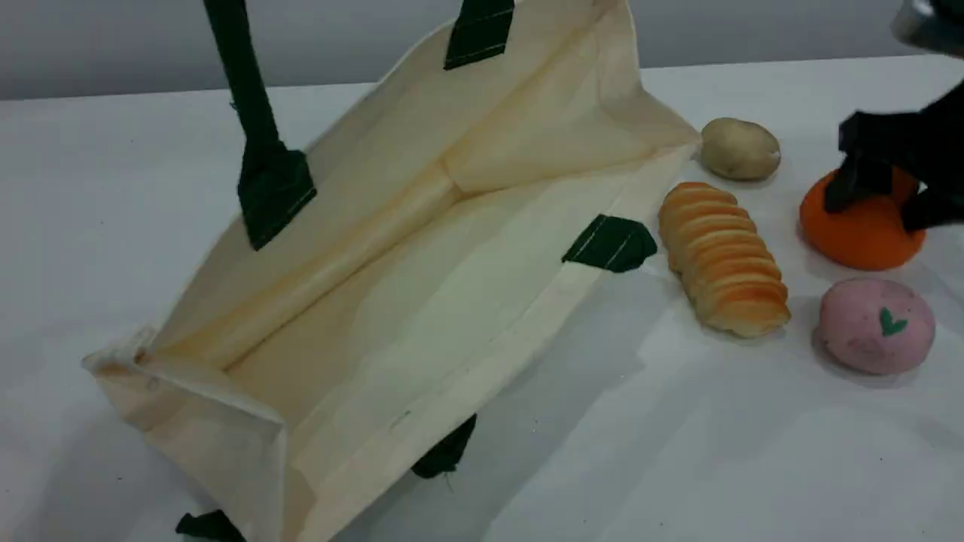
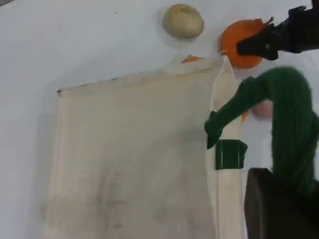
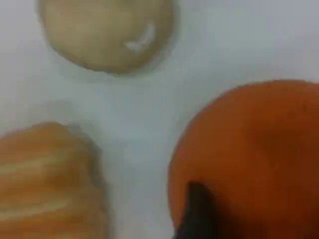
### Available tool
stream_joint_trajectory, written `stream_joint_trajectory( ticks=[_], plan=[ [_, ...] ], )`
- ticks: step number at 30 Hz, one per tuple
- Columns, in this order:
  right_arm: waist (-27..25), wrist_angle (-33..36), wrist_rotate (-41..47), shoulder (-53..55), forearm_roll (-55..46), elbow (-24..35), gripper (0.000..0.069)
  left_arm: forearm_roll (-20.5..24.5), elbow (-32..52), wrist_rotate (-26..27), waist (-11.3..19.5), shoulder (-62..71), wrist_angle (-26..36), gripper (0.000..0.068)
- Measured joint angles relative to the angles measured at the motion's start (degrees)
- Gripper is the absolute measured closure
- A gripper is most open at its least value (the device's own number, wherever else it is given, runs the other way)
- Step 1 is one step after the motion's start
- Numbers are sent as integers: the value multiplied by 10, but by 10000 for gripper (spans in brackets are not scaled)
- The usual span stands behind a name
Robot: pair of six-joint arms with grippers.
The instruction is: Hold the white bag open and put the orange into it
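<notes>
The white bag [image 1: 422, 286] lies on its side with its mouth gaping toward the camera. Its upper green handle [image 1: 248, 90] runs taut up out of the top of the scene view. In the left wrist view this handle [image 2: 284, 114] leads into my left gripper, whose dark fingertip [image 2: 271, 204] shows at the bottom right, above the bag [image 2: 129, 159]. The orange [image 1: 866, 233] rests on the table at the right. My right gripper [image 1: 885, 197] is down over it, one finger on each side. A fingertip [image 3: 197, 211] lies against the orange [image 3: 254, 159].
Between bag and orange lies a ridged bread loaf [image 1: 723, 260]. A potato [image 1: 740, 148] sits behind it and a pink ball [image 1: 876, 325] with a green leaf mark sits in front of the orange. The table's far edge meets a grey wall.
</notes>
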Motion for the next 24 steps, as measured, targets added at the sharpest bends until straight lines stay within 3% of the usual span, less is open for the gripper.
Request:
stream_joint_trajectory(
  ticks=[2,6,8,18,24],
  plan=[
    [0,1,0,9,0,0,271,-1,0,0,0,0,1,614],
    [0,4,0,24,1,0,549,-1,0,1,0,0,3,614],
    [0,11,0,24,1,0,629,-1,0,5,0,0,3,614],
    [0,-4,0,-89,-1,56,659,-2,0,10,0,6,-3,614],
    [0,62,0,-205,-2,133,659,-2,0,14,0,18,-15,614]
  ],
)
